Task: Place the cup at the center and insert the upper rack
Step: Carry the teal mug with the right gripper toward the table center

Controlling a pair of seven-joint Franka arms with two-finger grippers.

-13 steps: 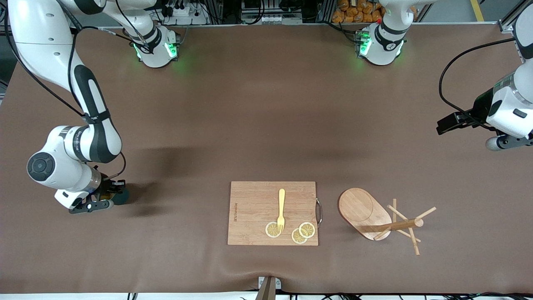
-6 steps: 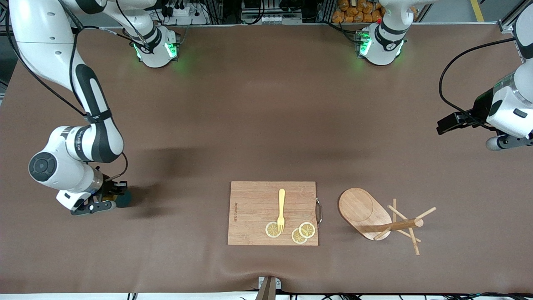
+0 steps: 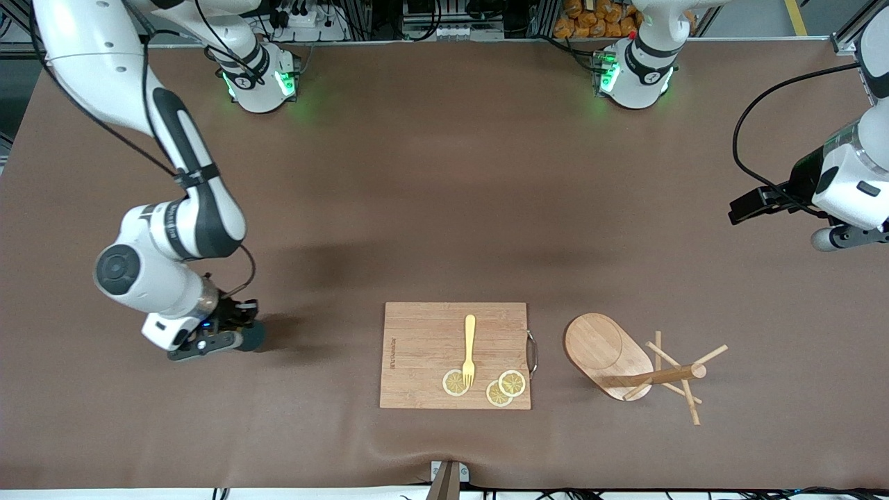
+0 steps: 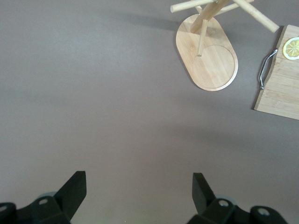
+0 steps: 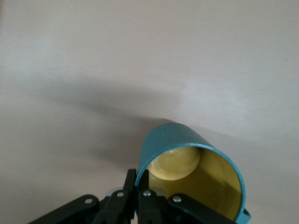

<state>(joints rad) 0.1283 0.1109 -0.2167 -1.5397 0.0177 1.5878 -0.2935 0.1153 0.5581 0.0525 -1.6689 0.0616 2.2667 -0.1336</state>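
My right gripper [image 3: 233, 338] is shut on the rim of the dark teal cup [image 3: 252, 336], toward the right arm's end of the table, beside the cutting board [image 3: 424, 333]. In the right wrist view the gripper [image 5: 137, 182] pinches the cup's wall [image 5: 175, 135] and the ochre-yellow inside shows. The upper rack [image 3: 610, 354], a wooden mug tree with an oval base, stands upright beside the cutting board toward the left arm's end; it also shows in the left wrist view [image 4: 210, 60]. My left gripper [image 4: 139, 189] is open and empty, held high at the left arm's end of the table, waiting.
The rectangular cutting board carries a yellow fork [image 3: 469, 347] and three lemon slices [image 3: 512, 382], with a metal handle [image 3: 531, 353] facing the rack. The rack's peg sticks [image 3: 684, 389] spread over the table.
My right arm has moved with the cup toward the cutting board and the table's middle. The left arm has not moved.
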